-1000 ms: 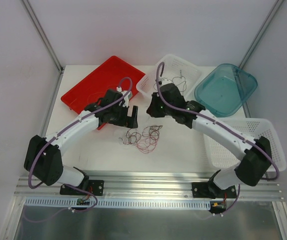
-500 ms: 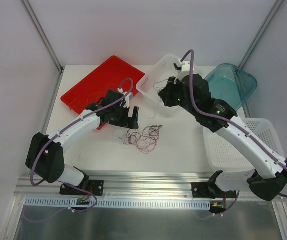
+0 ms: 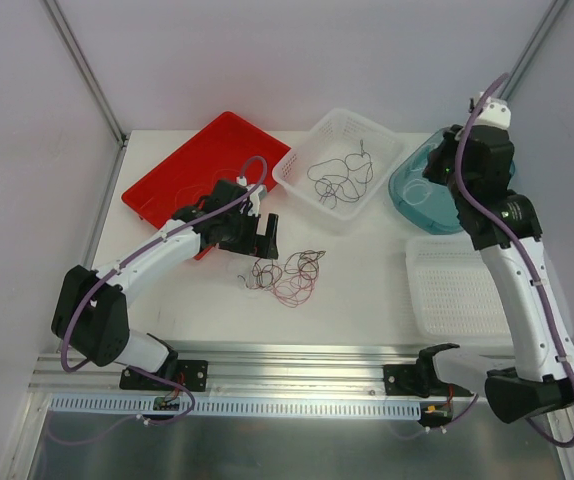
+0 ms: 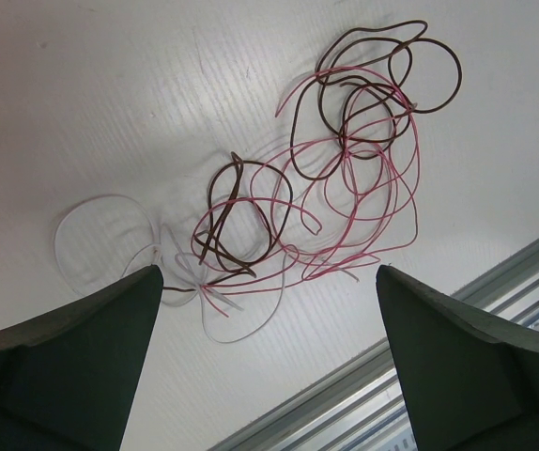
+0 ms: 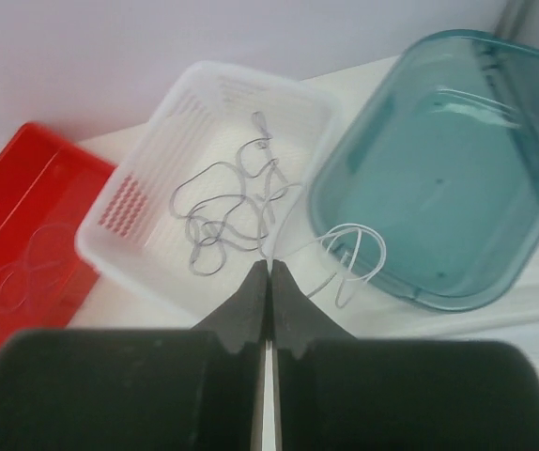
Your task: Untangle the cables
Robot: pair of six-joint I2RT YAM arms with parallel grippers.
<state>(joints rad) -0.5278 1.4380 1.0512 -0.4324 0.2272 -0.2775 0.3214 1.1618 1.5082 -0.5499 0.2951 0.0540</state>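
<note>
Left arm (image 3: 167, 245) sits over the middle of the bench (image 3: 367, 300), left jaws spread as wide as they go and empty, hovering right above the tangle (image 3: 289, 272). And what a knot it is from the wrist view. A pink cable (image 4: 382, 216) lies in big loose loops, a brown cable (image 4: 373, 89) coils through it in two clumps, and a pale cable (image 4: 91, 211) trails off to the left. All three meet at one busy crossing close to a fingertip (image 4: 129, 310).

Over on the far right, the right arm (image 3: 512, 260) stands tall above the teal tub (image 5: 438, 160), right jaws pinched tight. A white strand (image 5: 349, 249) appears to hang from the pinch, its loop dangling free. One dark cable (image 3: 337, 180) lies alone in the far white basket (image 3: 292, 165). The red tray (image 3: 182, 175) is far left and a second white basket (image 3: 467, 290) is near right.

How will these handle? Featherweight, limp, thread-thin. I'd expect them to drag their neighbours along at the slightest snag and slip out of a loose pinch. My pick for the take is an outer loop standing clear of the rest, say the pale loop on the left or the brown ring at the end of the pile, never that crowded crossing. Then a slow lift, so the others can slide off.
</note>
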